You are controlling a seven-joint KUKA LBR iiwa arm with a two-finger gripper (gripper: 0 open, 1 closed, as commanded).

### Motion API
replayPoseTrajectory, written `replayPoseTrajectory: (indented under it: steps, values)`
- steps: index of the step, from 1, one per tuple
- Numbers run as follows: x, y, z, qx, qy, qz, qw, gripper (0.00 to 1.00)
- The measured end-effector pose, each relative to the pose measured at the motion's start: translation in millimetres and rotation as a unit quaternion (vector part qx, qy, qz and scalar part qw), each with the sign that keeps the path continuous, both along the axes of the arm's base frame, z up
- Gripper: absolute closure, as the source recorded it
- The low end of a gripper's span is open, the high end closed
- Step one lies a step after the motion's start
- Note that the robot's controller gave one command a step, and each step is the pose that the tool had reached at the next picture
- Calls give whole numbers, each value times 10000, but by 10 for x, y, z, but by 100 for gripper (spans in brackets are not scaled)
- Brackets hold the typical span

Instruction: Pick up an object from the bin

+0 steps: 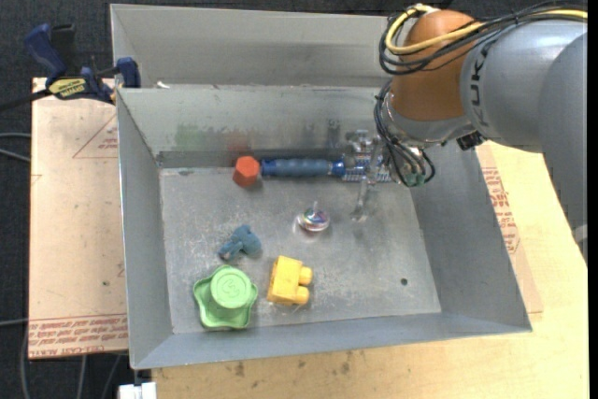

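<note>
My gripper (pixel 363 190) hangs below the orange wrist cover at the back right of the bin. It is right at the right end of a blue-handled tool (pixel 299 167) that lies along the foot of the back wall. That end of the tool is hidden among the gripper's parts, so I cannot tell if anything is held. A small red block (pixel 247 171) sits at the tool's left end. A small silver and purple spinning top (pixel 313 220) stands on the floor, a little to the front left of the gripper.
Toward the front left lie a grey-blue small piece (pixel 240 243), a yellow brick (pixel 289 282) and a green round flower-shaped lid (pixel 225 294). The arm comes in from the right, over the bin's right wall. The floor in front of the gripper is bare metal.
</note>
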State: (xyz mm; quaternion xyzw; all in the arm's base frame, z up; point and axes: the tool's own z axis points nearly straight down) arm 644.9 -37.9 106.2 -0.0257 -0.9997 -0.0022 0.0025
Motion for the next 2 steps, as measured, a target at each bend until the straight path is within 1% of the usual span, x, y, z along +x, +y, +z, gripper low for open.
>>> replayPoseTrajectory:
  steps: [1,2]
  values:
    - [57,436,-338,-17,-88,185,9998,0]
    - [67,417,-312,-19,-104,170,9998,100]
